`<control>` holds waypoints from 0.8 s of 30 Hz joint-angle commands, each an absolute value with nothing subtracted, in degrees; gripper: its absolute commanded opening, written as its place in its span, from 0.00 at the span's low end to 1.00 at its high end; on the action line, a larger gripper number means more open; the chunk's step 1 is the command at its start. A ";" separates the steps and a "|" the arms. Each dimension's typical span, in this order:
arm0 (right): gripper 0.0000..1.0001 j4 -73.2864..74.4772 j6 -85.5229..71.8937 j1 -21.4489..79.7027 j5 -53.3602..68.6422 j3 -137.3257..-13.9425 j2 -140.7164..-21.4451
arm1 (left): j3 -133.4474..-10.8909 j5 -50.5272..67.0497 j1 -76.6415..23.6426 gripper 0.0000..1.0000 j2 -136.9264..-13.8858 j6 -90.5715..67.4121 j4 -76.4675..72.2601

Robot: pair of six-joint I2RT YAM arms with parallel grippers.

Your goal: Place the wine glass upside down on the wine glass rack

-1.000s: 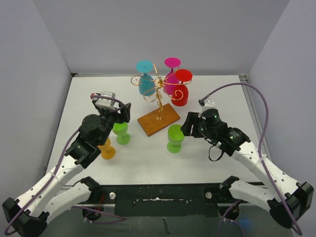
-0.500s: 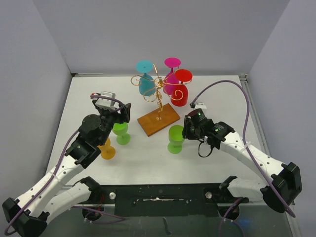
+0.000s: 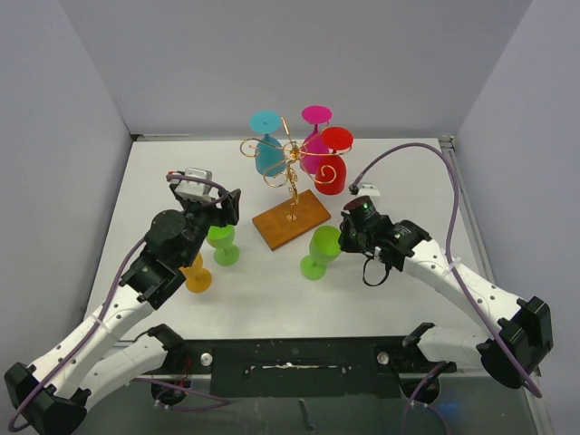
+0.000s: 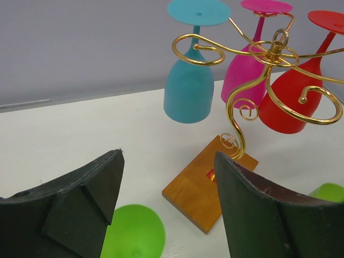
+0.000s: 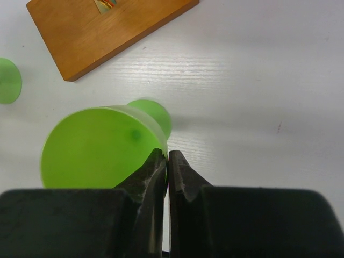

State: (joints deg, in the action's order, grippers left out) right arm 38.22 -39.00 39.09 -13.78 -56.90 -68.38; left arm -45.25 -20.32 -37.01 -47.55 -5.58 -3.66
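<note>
Right gripper (image 5: 167, 156) clenched on the rim of the green wine glass (image 5: 99, 148): grasp step.
Glass tilts near the base of the wine glass rack (image 3: 290, 222); its foot may be off the table (image 3: 181, 172), hard to tell. Next: lift, invert, hook its stem on a free scroll arm.

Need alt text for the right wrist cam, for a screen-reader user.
The right gripper is shut on the rim of a green wine glass. The glass is seen from above, so its open bowl faces the camera and its foot shows just beyond. The rack's wooden base lies at the top left on the white table.
</note>
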 commanded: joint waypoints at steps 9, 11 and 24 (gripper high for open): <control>0.00 20.29 -33.92 40.34 -7.92 -57.19 -61.33 | -48.19 -17.21 -36.82 0.67 -49.13 -6.93 -4.99; 0.00 17.35 -31.47 41.52 -6.98 -58.20 -61.06 | -49.92 -16.76 -36.74 0.68 -49.63 -8.08 -3.52; 0.00 -1.01 -24.59 43.33 7.48 -60.07 -58.59 | -60.85 -10.88 -36.00 0.71 -44.52 -14.43 6.81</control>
State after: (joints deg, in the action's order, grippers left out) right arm 10.68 -27.03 42.98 2.37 -56.49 -60.97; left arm -56.77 -15.64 -36.25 -48.27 -11.94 6.31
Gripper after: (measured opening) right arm 0.041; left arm 0.712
